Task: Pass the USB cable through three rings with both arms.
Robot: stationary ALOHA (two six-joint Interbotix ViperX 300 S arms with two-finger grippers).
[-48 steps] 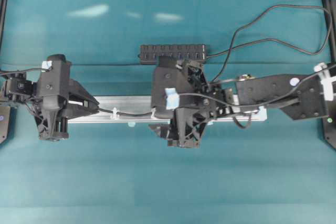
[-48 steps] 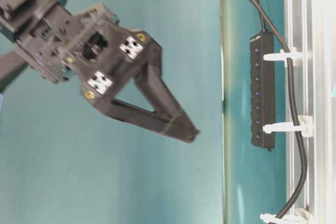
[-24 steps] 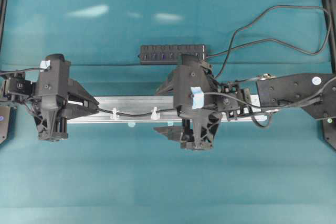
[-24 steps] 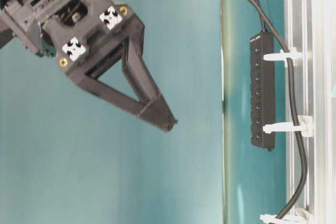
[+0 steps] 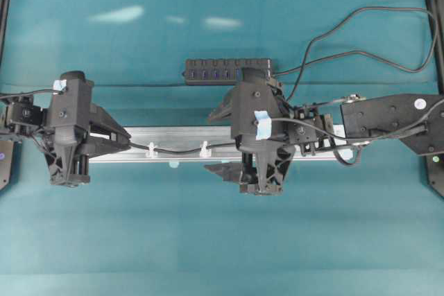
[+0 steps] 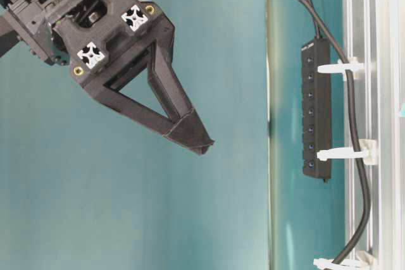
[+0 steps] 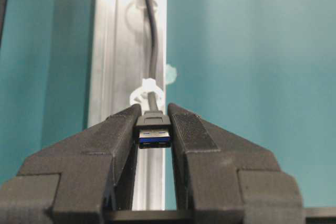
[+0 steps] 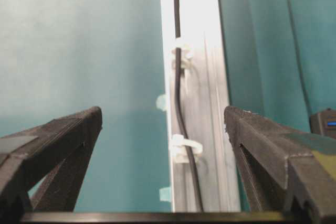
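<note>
Left gripper [image 7: 154, 132] jaws clamped the USB cable [image 7: 154, 136] plug beside a ring [image 7: 145, 88]; right gripper [image 8: 163, 121] jaws stood wide open, holding nothing, above the rail [image 8: 210, 145].

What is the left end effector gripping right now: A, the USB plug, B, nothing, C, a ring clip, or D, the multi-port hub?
A: in the left wrist view the left end effector is shut on the USB plug, its cable running up the rail.

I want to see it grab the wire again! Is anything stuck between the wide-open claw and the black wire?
Nothing visible. The right gripper hangs open above the thin black USB cable, which lies along the silver aluminium rail with bare space between.
</note>
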